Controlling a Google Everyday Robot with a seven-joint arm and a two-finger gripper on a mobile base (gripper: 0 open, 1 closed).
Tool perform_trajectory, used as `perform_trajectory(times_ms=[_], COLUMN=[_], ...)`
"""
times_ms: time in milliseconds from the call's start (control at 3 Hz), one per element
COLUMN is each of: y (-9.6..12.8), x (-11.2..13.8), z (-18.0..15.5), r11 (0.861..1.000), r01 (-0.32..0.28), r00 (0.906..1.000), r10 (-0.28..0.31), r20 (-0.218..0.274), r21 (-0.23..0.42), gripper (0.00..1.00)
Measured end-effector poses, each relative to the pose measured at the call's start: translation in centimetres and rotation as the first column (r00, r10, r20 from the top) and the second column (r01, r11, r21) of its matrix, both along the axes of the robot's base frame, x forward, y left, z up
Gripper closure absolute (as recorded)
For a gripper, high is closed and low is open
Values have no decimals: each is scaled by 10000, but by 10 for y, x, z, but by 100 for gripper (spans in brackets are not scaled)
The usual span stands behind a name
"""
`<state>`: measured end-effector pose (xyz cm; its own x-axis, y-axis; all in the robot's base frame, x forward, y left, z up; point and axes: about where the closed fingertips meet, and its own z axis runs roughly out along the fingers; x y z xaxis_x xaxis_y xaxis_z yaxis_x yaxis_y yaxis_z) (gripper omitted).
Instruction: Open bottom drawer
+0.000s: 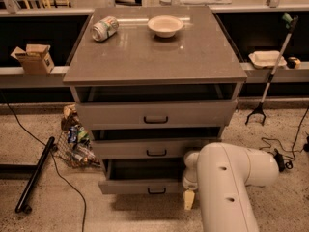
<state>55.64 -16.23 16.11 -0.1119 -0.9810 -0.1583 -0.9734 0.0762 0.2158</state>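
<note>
The grey cabinet (154, 57) has three drawers. The bottom drawer (140, 185) is the lowest grey front with a small black loop handle (156, 191). It stands pulled out a little, with a dark gap above its front. My white arm (227, 187) comes in from the lower right. The gripper (189, 197) is at the right end of the bottom drawer's front, with a pale fingertip (189, 200) pointing down beside it. It holds nothing that shows.
A can (104, 28) and a bowl (165, 25) sit on the cabinet top. A bag of wrappers (75, 141) lies left of the cabinet, with a black pole (35, 175) and cable on the floor. A grabber tool (270, 76) leans at right.
</note>
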Motion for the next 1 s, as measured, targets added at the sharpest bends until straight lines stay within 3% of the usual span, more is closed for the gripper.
perform_trajectory(times_ms=[667, 1000], y=[-2, -2], x=[-36, -46], z=[10, 15], r11=[9995, 9994], r01=[4, 3], r00=[9974, 9968], r10=[-25, -32], r20=[-713, -793], r21=[-305, -358], gripper=[45, 69])
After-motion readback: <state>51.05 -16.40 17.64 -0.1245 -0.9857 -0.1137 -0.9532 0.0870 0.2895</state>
